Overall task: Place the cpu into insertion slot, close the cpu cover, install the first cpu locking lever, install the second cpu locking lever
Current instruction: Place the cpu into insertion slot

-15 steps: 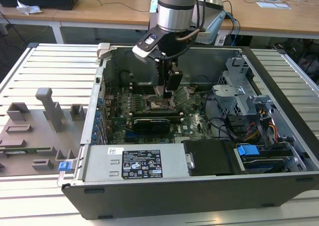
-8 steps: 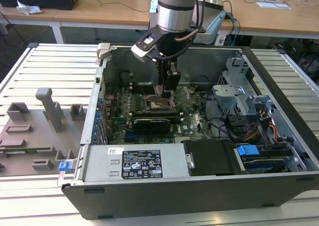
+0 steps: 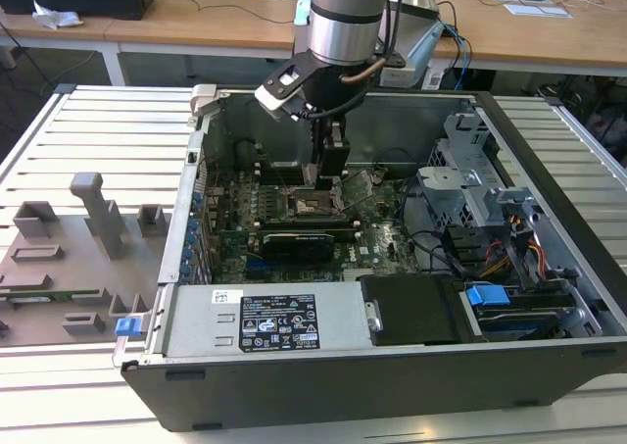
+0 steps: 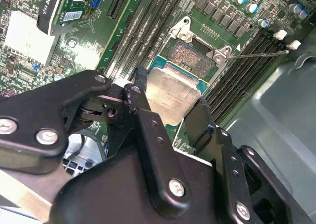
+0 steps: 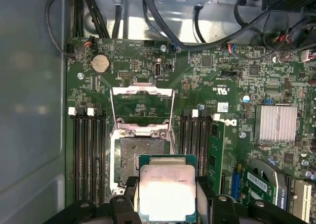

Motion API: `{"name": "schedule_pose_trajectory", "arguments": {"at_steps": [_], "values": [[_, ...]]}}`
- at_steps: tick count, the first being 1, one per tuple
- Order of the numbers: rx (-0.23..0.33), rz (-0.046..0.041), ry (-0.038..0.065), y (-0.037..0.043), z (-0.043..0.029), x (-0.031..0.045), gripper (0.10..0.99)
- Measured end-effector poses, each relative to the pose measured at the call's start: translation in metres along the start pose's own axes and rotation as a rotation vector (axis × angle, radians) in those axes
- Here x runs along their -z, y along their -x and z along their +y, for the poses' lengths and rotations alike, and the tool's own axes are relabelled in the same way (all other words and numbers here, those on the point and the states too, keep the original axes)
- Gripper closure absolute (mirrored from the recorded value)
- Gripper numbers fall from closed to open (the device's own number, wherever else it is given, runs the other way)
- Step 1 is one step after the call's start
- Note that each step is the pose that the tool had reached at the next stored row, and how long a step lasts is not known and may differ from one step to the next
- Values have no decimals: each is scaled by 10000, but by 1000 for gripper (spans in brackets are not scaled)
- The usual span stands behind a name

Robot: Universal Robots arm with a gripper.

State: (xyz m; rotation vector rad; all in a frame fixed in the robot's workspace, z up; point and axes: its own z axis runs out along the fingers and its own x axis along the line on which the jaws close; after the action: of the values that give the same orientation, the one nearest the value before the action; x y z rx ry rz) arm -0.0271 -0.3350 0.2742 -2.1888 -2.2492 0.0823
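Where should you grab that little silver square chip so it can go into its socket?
By two opposite side edges, coming from above. The cpu is flat and thin with a plain metal top, so only its edges give a pinch. The hand holds it that way near the insertion slot.

Noted on the cpu (image 5: 167,192): pale silver-grey metal top, mottled, dull sheen. On the gripper (image 4: 170,103): matt black finish, bright metal screw heads. The insertion slot (image 5: 139,157) is seen dark, its fine contact grid glinting. The cpu cover (image 5: 142,91): thin bare silver metal, lightly glossy. The circuit board (image 5: 148,61): glossy green. The case wall (image 5: 29,110): smooth grey sheet metal.
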Motion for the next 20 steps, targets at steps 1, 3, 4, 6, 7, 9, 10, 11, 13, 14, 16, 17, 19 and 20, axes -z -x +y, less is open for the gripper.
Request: {"name": "schedule_pose_trajectory", "arguments": {"at_steps": [1, 3, 4, 6, 7, 9, 10, 11, 13, 14, 16, 17, 19, 20], "values": [[-1, 0, 0, 0, 0, 0, 541], [-1, 0, -1, -7, 0, 1, 541], [-1, 0, 0, -30, 1, 1, 541], [-1, 0, 0, -57, 2, 2, 541], [-1, 0, 0, -84, 2, 3, 541], [-1, 0, 0, -115, 3, 4, 541], [-2, 1, 0, -129, 4, 4, 541], [-2, 0, 0, -145, 4, 5, 541], [-2, 0, 0, -178, 4, 7, 541], [-2, -1, 0, -199, 5, 7, 541], [-1, 0, 0, -223, 6, 8, 541], [-1, 0, 0, -244, 7, 9, 541], [-1, 1, 0, -298, 8, 10, 541], [-2, 0, 0, -328, 9, 12, 541]]}}
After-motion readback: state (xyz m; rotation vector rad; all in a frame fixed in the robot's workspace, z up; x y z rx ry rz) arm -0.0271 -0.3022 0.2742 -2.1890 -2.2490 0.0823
